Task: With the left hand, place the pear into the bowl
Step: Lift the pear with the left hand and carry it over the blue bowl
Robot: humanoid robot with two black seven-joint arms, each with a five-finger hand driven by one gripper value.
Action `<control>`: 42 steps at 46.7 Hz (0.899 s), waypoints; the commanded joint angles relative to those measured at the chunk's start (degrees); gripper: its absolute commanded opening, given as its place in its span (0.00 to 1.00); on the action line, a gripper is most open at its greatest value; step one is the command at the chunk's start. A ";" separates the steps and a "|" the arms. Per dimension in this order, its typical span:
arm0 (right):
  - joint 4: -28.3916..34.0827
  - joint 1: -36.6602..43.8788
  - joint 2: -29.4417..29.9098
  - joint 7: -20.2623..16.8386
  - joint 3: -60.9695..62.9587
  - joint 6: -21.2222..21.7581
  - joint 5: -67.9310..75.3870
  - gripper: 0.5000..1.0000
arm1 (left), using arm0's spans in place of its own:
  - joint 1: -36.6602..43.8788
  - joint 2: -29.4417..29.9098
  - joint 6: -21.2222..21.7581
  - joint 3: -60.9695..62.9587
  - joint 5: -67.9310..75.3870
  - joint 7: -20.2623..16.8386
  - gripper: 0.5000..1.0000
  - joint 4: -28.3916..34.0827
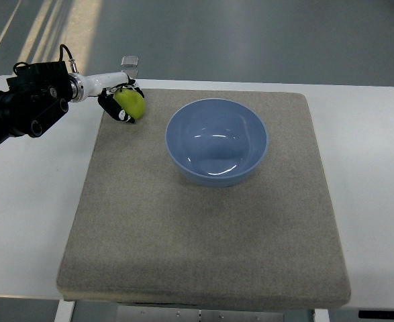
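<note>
Item one — my left hand, entering from the left edge, fingers curled around the green pear at the far-left corner of the grey felt mat; I cannot tell whether the pear is lifted off the mat or resting on it.

Item two — blue bowl, empty, upright on the mat, near the pear to its right.

White table beneath.

Step, as I judge it: grasp made, carry pending. Next I need to lift clear of the rim, travel right, then let go over the bowl.
</note>
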 commanded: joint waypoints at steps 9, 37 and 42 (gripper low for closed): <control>0.00 0.00 0.00 0.00 0.00 0.00 0.00 0.85 | -5.48 2.13 -1.47 -0.87 -0.22 -0.10 0.00 -4.49; 0.00 0.00 0.00 0.00 0.00 0.00 0.00 0.85 | -13.84 10.22 -20.98 -6.67 1.27 -0.02 0.00 -32.00; 0.00 0.00 0.00 0.00 0.00 0.00 0.00 0.85 | -13.66 9.61 -20.98 -6.76 4.87 -0.02 0.00 -35.52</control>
